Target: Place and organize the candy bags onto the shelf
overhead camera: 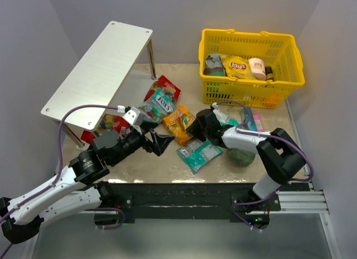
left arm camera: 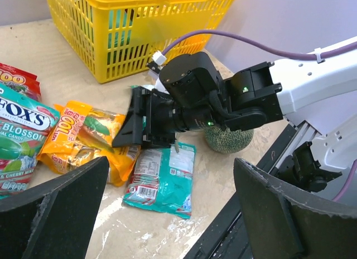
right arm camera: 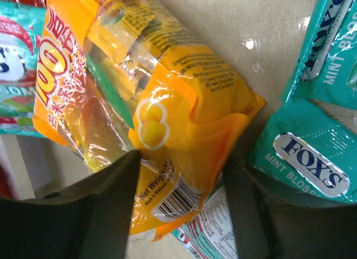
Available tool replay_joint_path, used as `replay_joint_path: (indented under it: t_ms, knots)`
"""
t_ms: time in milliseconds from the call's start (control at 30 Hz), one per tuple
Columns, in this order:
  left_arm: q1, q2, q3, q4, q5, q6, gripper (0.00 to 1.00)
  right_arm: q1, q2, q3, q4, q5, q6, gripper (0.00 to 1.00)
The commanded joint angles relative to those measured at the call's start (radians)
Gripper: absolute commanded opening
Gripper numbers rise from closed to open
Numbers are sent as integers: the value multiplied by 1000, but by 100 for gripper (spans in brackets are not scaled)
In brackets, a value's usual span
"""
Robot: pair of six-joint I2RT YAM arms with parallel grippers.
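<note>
Candy bags, flat shiny packets point(overhead camera: 199, 154), are mostly not on the long white shelf point(overhead camera: 100, 69) yet. Left gripper point(overhead camera: 161, 143) is open and empty. Right gripper point(right arm camera: 181, 164) is open around the yellow-orange bag point(overhead camera: 178, 122).

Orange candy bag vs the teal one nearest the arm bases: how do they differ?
The orange bag has a clear window; the teal bag is opaque print. The orange bag sits inside the open right tool; the teal bag lies free. Both are flat on the table, off the shelf.
</note>
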Motion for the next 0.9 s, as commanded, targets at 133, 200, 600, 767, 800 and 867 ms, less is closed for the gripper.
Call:
replay_joint_path:
  t_ms: [133, 200, 600, 767, 800, 867]
  knots:
    - [-6, 10, -3, 20, -16, -13, 99, 4, -124, 11, -26, 101, 13, 0]
    - [-6, 16, -5, 25, -17, -15, 99, 4, -233, -3, -63, 142, -13, 0]
    - [-6, 30, 9, 34, -42, -3, 99, 1, -565, 19, -234, 219, -194, 0]
    - [-6, 15, 15, 17, -60, 0, 99, 2, -548, 54, -163, 34, -289, 0]
    - [-6, 10, 18, 13, -62, -1, 99, 2, -540, 62, -139, -35, -343, 0]
    - [-6, 4, 20, 10, -68, -1, 99, 2, -539, 80, -86, -123, -395, 0]
